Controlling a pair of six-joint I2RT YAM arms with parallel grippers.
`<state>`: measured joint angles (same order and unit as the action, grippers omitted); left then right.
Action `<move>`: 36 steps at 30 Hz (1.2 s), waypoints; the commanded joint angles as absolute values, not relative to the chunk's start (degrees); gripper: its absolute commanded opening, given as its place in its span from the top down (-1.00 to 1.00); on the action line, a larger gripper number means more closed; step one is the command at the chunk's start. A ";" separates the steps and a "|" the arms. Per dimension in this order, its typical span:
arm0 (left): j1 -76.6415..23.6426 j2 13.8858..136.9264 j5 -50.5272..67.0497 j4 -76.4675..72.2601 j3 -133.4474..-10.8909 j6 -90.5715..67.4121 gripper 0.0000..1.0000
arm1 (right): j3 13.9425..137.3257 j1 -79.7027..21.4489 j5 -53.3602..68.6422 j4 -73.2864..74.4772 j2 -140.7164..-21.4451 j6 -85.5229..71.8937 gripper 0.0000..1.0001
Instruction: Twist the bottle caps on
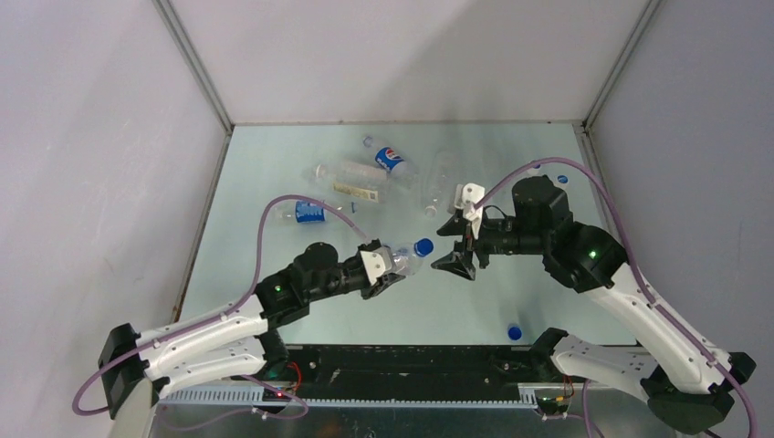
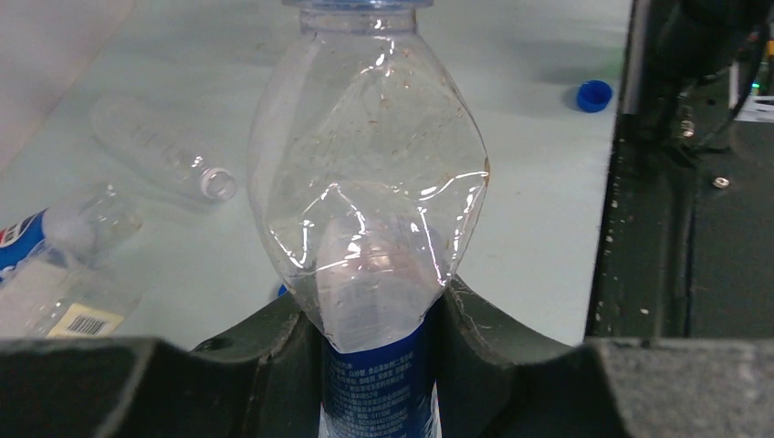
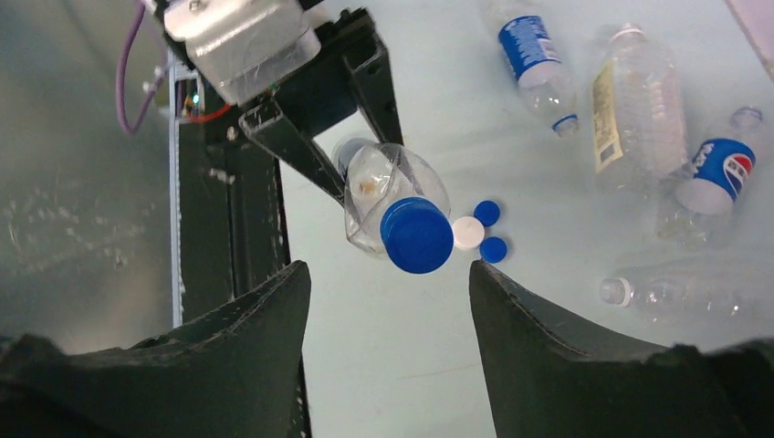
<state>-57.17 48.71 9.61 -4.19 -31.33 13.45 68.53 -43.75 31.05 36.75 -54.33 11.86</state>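
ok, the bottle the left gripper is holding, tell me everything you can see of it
The bottle is clear thin plastic, its shoulder dented and creased, with a blue label in white print lower down and a blue cap on its neck. It is held roughly level above the table, cap toward the right gripper, whose jaws stand open short of it. The left gripper clamps its body at the label's top edge; nothing else touches it.
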 commanded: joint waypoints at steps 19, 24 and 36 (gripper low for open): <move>-56.78 49.74 19.68 2.84 -37.47 14.90 0.52 | 74.08 -43.49 39.37 45.63 -58.66 33.10 -0.05; -56.78 49.57 19.75 2.94 -37.57 14.95 0.52 | 74.14 -43.55 39.94 45.87 -59.37 33.31 0.01; -56.78 49.56 19.53 2.82 -37.79 15.16 0.53 | 75.39 -44.24 40.11 47.99 -61.14 33.98 0.12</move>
<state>-57.08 49.87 18.44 4.10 -35.29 14.04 72.90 -43.83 39.29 47.99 -60.88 33.04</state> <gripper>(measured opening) 0.425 0.453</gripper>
